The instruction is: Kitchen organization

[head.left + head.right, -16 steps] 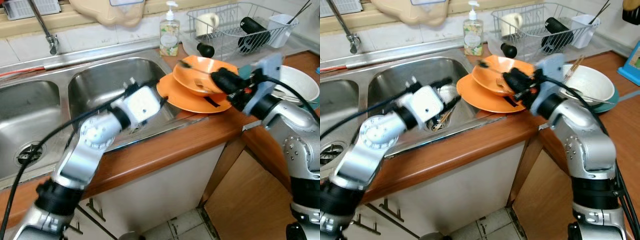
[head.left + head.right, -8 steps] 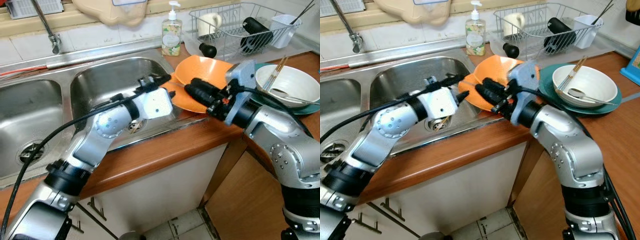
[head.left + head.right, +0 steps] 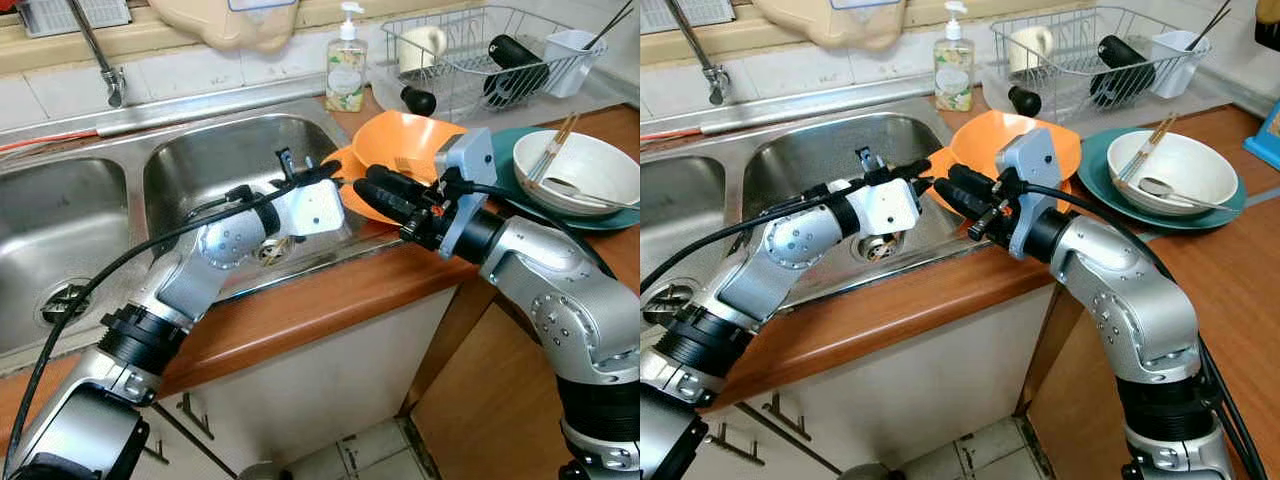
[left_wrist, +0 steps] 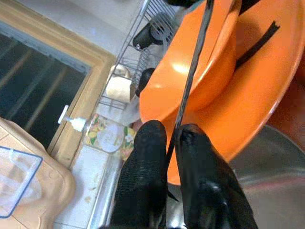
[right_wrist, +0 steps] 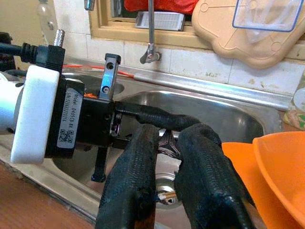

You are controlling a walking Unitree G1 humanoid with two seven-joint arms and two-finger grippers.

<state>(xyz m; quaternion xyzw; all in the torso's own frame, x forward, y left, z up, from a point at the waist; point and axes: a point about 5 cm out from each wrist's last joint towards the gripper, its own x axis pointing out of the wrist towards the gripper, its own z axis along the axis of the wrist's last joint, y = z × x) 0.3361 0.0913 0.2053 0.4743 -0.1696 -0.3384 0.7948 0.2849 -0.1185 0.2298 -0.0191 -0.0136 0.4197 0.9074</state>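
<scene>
Over sink edge, left pincer (image 3: 330, 172) (image 3: 948, 188) closed, right slightly open, tips meeting beside orange plates (image 3: 425, 150).

the only print is a white sticker (image 5: 69, 118) on the black side of the left wrist camera housing (image 5: 35, 114). it carries a small qr code and a line starting "model:", but the rest is too small to read.

I see a shiny sink (image 3: 60, 215) with 2 bowls set in a brown wooden counter (image 3: 330, 300). White tiles (image 3: 200, 70) line the wall under a window frame (image 5: 143, 38). Below are white cupboard doors (image 3: 330, 380) and a tiled floor (image 3: 380, 455).
</scene>
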